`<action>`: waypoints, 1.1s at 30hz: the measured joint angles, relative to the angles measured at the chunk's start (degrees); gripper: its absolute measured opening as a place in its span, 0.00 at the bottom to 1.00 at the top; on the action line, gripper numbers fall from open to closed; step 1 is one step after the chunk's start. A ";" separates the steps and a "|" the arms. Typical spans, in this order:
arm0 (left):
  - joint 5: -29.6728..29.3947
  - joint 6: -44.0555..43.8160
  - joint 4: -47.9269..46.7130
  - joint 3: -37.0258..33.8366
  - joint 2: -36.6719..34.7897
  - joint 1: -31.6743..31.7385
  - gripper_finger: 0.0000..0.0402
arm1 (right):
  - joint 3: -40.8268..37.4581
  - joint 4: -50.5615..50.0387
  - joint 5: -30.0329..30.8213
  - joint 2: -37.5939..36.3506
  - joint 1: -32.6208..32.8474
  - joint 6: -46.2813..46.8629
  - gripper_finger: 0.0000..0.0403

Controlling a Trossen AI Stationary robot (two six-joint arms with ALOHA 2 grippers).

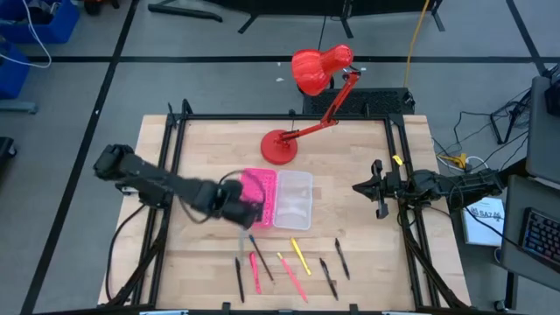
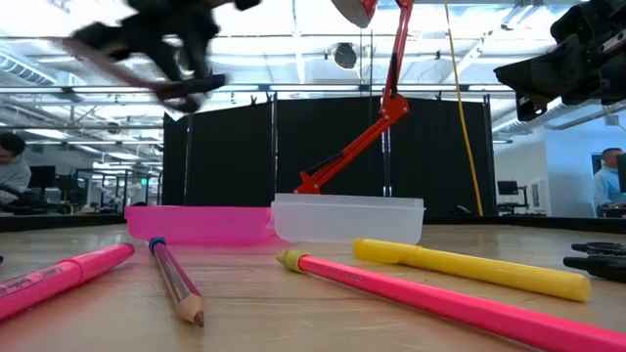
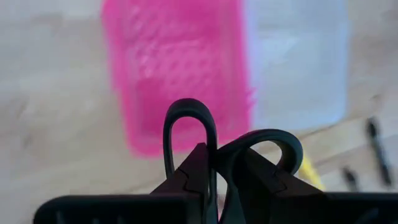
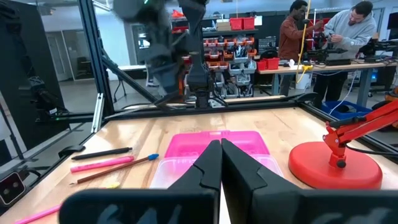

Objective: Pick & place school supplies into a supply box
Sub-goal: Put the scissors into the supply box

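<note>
Left wrist view: scissors are clamped in the left gripper and should be released squarely over the supply box, clear of its rim.

The left gripper is smeared by motion in the high view, and it hides the near left corner of the pink box half. In its wrist view the scissors show only their black handle loops; the blades are hidden between the fingers. The pens beyond are blurred. The low view cuts off the pink pen at its right edge.
</note>
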 joint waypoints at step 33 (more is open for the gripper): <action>15.48 32.12 2.84 38.39 39.98 24.45 0.15 | 0.01 0.72 -0.07 0.15 0.00 -0.17 0.00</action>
